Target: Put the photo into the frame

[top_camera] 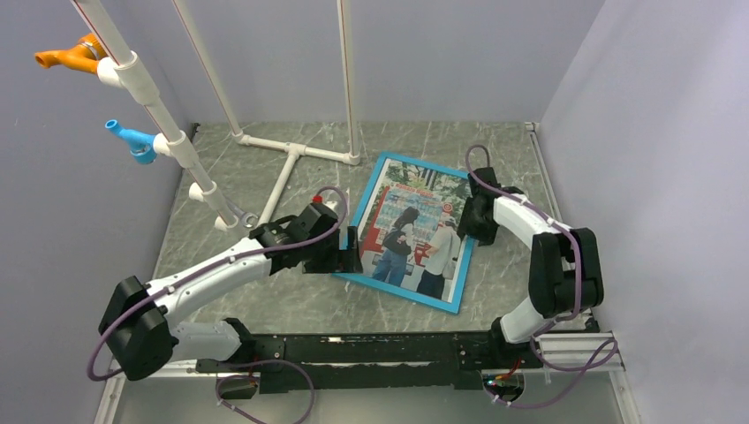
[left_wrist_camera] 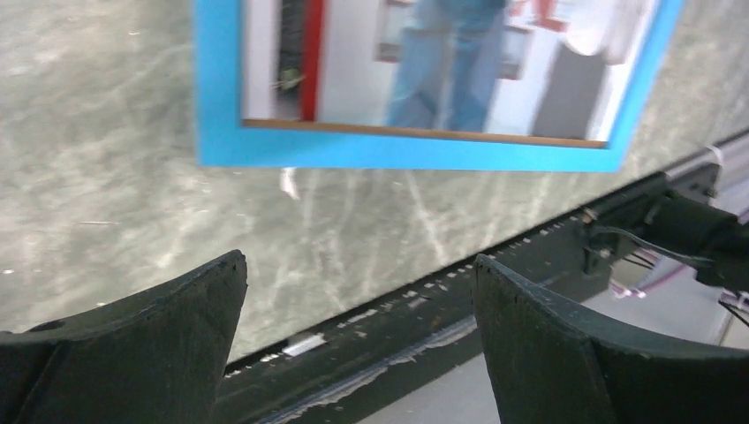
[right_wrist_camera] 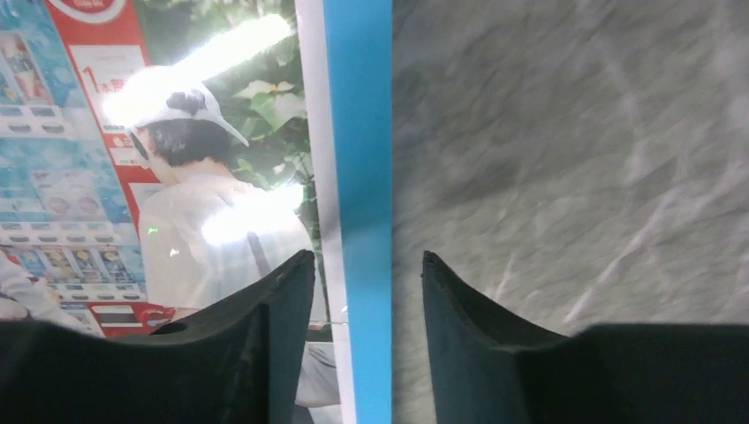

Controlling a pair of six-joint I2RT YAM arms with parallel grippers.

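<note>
L gripper is spread wide w/ nothing between the fingers, just bare desk under it. It sits right beside the near-left corner of the frame, and in the wrist view there's a gap, so not touching afaict. The black rail along the desk's near edge shows past the fingers.

R gripper has a narrow gap, only partly open. It's over the frame's right side, straddling the blue border: one finger over the photo, the other over the desk. Can't tell if the tips actually touch anything.

The frame lies flat, blue face up, right of the desk's centre and twisted a bit, one short end twd the far edge. The photo is inside it, pic side up, the two ppl and vending machines showing.

White pipe stand sits at the far-left part of the desk, one foot close to the frame's far-left corner.
</note>
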